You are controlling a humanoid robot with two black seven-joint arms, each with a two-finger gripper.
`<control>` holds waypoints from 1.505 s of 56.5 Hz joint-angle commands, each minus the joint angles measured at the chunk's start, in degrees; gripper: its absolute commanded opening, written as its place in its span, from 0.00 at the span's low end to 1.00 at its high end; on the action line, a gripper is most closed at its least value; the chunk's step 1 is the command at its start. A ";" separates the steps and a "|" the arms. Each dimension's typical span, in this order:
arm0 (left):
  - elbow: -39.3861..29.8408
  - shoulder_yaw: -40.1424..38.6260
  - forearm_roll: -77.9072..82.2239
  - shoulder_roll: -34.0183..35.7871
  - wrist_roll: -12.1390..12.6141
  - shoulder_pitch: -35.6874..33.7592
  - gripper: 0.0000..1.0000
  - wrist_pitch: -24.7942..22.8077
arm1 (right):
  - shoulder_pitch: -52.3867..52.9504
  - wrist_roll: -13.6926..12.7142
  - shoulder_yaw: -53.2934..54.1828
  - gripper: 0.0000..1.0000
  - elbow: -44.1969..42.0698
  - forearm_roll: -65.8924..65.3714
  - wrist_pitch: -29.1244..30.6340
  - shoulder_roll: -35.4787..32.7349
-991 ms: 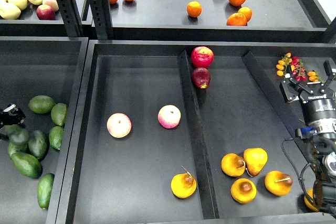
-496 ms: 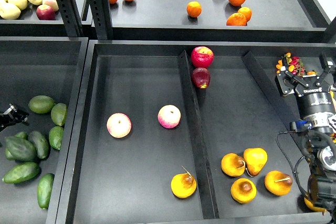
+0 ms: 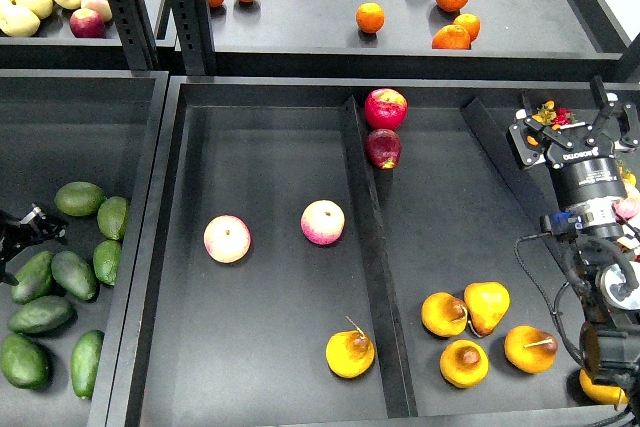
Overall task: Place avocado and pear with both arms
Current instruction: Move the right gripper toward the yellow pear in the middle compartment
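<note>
The pear [image 3: 350, 353], yellow-orange with a brown patch and a thin stem, lies at the front of the middle tray's left compartment, beside the divider. Several green avocados [image 3: 73, 274] lie in the left bin; I cannot tell which one is the very dark avocado. My left gripper [image 3: 28, 225] is small and dark at the left edge, just above the avocado pile and holding nothing that I can see. My right gripper [image 3: 571, 129] hovers open and empty over the right bin, far from the pear.
Two pink-yellow apples [image 3: 227, 238] lie mid-compartment. Two red fruits [image 3: 385, 108] sit at the back by the divider [image 3: 375, 267]. Several other pears [image 3: 470, 332] fill the right compartment. Oranges [image 3: 369, 17] and apples are on the upper shelf. Small fruits [image 3: 552, 115] lie by the right gripper.
The avocados in the left bin have shifted and spread toward the front. The left gripper has moved slightly right and down. The right gripper has risen and moved back.
</note>
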 commanded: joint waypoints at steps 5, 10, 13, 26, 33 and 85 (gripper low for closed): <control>-0.01 -0.11 0.00 -0.01 0.00 0.03 0.97 0.00 | 6.09 -10.22 -13.15 1.00 0.72 0.05 0.00 -11.13; -0.01 -0.11 0.00 -0.01 0.00 0.03 0.97 0.00 | 8.81 -15.59 -16.67 1.00 1.42 0.14 0.00 -14.29; -0.01 -0.11 0.00 -0.01 0.00 0.03 0.97 0.00 | 10.92 -18.05 -18.25 1.00 1.78 0.40 0.00 -15.88; -0.54 -0.55 0.00 -0.45 0.00 -0.50 0.97 0.00 | 21.73 -18.72 -38.19 1.00 4.50 3.04 0.00 -25.45; -0.54 -0.55 0.00 -0.53 0.00 -0.58 0.98 0.00 | 30.33 -18.72 -53.65 1.00 7.40 3.22 0.00 -28.27; -0.98 -2.31 0.88 -3.26 0.00 0.91 0.98 0.00 | 48.11 -18.72 -92.87 1.00 13.11 -8.29 0.00 -19.04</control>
